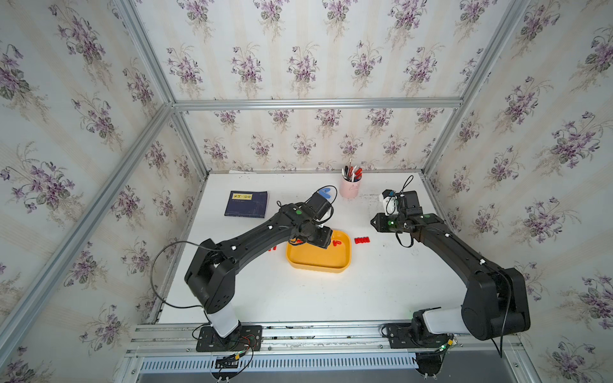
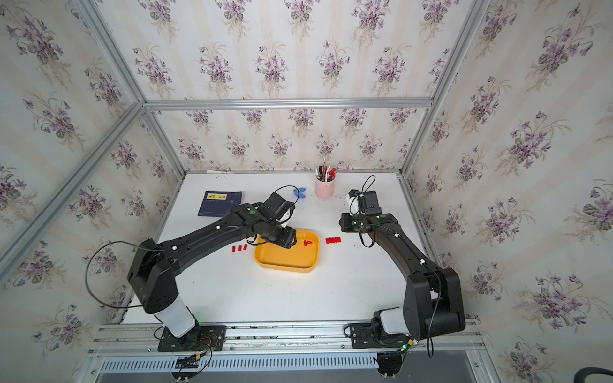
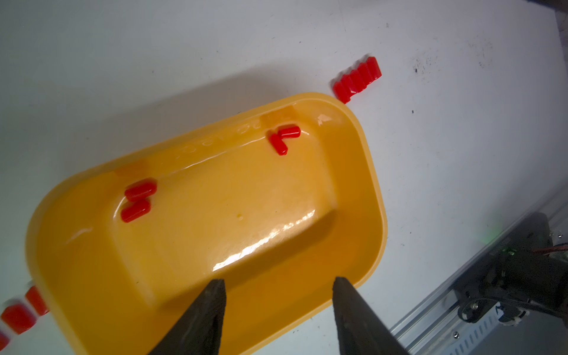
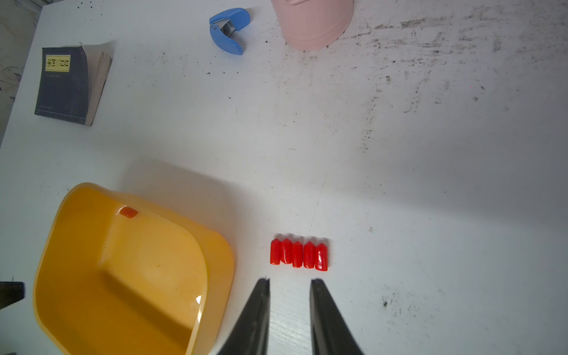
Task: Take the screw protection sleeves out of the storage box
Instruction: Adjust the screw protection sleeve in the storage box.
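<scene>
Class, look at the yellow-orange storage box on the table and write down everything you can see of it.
The storage box is a shallow, glossy yellow-orange plastic tray, rectangular with rounded corners, sloping walls and a raised rim. It sits flat and upright on the white table, open-topped. Four red screw protection sleeves lie on its floor in two pairs along one long wall. The left hand is above it, open and empty; no contact shows.
</scene>
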Tool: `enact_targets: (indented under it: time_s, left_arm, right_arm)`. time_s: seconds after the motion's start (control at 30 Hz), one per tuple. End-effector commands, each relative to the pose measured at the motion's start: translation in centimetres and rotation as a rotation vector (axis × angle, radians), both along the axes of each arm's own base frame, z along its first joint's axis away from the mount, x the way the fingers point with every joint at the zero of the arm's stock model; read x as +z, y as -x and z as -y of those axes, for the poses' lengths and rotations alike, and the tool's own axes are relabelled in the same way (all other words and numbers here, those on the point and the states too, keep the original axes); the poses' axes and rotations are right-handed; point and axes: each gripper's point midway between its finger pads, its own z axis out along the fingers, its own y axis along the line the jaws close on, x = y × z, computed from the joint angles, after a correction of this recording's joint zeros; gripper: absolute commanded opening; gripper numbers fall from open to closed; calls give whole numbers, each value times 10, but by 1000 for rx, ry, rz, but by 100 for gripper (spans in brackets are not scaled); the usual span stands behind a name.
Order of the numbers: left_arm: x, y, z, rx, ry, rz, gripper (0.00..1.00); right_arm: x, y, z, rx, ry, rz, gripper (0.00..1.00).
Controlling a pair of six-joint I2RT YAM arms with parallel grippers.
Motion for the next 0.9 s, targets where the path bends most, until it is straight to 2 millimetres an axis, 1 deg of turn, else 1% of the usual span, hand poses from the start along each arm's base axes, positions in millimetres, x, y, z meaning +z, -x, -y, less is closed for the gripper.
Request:
enact_targets:
  time_s: [0.0,0.07,0.17,0.4,0.47,0.53,0.73,0.87]
  left_arm:
    - [-6,-6,26,55,52,-48,58]
    - [-19,-9,36,67,41,-87,54]
    - [-42,-13,42,102,6,-146,48]
    - [-72,-24,49,152,-33,-182,42]
    - [-78,-28,50,162,-46,-178,40]
    - [-86,-31,46,176,-84,-177,36]
    - [-99,-36,34,212,-147,-172,35]
    - [-101,-40,39,206,-140,-170,34]
  right_arm:
    - [3,-4,-3,9,-13,14,28]
    - [1,-6,-3,13,-5,14,27]
    - [1,-7,-3,25,6,14,27]
    - [-4,-8,-4,39,11,11,27]
    - [-6,-7,-5,43,8,11,27]
    - [-8,-7,-4,42,12,10,27]
    - [-9,-6,-2,43,25,8,27]
    - [-9,-5,-2,45,25,10,27]
